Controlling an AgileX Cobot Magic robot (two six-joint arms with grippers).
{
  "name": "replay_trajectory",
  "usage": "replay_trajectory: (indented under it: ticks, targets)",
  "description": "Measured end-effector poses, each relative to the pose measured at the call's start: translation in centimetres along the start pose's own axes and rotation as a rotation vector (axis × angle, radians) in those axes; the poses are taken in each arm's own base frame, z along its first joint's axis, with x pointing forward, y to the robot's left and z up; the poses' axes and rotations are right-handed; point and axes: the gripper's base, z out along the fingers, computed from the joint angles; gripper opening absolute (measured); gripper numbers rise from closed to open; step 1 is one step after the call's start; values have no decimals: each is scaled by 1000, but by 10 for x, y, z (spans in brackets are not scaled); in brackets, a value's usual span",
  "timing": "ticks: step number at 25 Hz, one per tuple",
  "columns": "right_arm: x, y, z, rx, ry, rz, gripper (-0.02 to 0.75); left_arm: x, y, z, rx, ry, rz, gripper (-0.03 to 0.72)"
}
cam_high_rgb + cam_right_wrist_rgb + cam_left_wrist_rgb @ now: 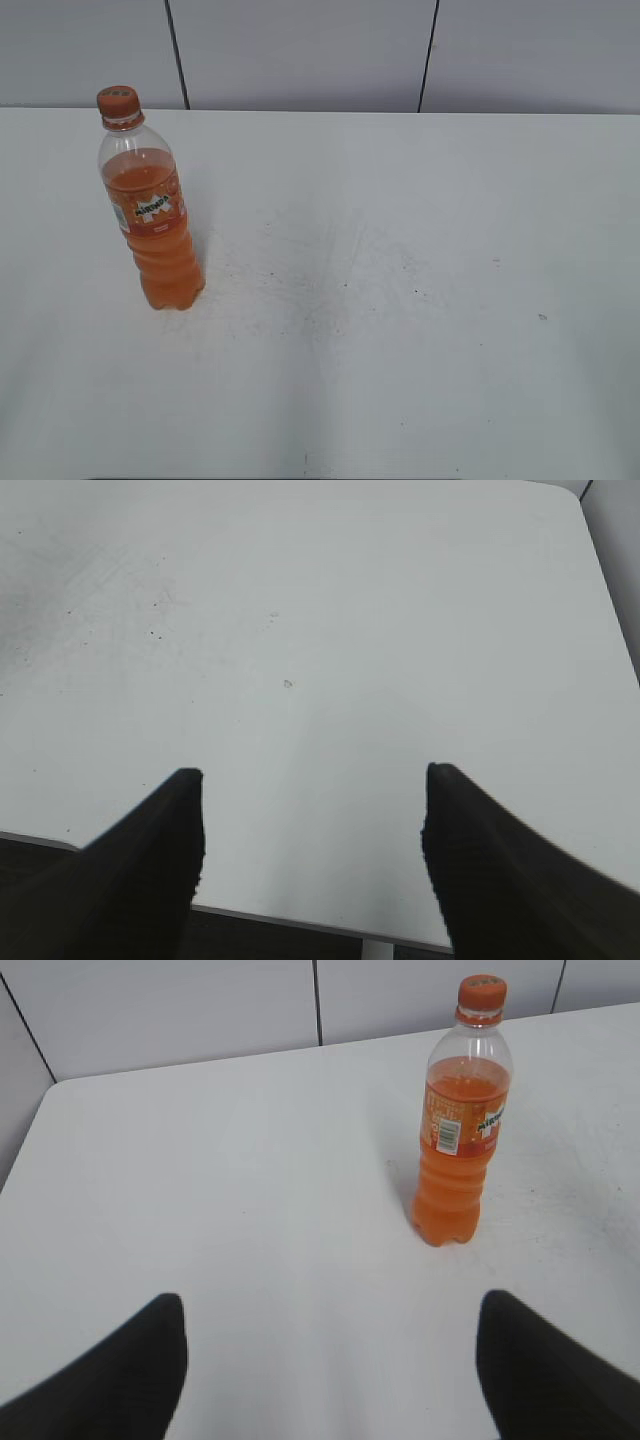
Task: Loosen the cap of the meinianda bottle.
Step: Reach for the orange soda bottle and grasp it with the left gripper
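The meinianda bottle point(152, 205) stands upright on the left part of the white surface point(400, 300) in the exterior view, well back from the near edge and about midway to the far edge. Its orange cap point(118, 99) sits on the neck above an orange ring, and the drink fills the bottle to just above the orange label. A soft shadow falls to the right of its base. Right of the bottle the surface carries faint grey scuffs and a scatter of small dark specks around the middle, with one more mark far to the right. Behind the far edge rises a pale grey wall point(300, 50) split by two thin dark vertical seams.

In the left wrist view the left gripper point(330, 1360) hangs released, its two black fingers point(110, 1380) spread wide at the bottom corners with bare surface between them; the bottle stands ahead and to the right of it, well apart, cap on. A rounded corner of the surface shows at the upper left against the panelled wall.

In the right wrist view the right gripper point(315, 830) is likewise released, fingers wide apart above the near edge of the surface, with only speckled white top ahead
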Motion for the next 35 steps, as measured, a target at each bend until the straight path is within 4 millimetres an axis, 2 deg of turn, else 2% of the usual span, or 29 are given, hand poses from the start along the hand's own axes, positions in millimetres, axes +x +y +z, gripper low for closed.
replay_trajectory:
  ticks: [26,28,31,35]
  targets:
    - [0,0,0,0,0,0,516,-2,0,3,1,11,0,542]
    - [0,0,0,0,0,0,516,-11,1,3,-1,-18,0,542]
    - [0,0,0,0,0,0,516,-35,2,7,-7,-149,0,542]
    - [0,0,0,0,0,0,516,-69,3,35,-12,-255,0,542]
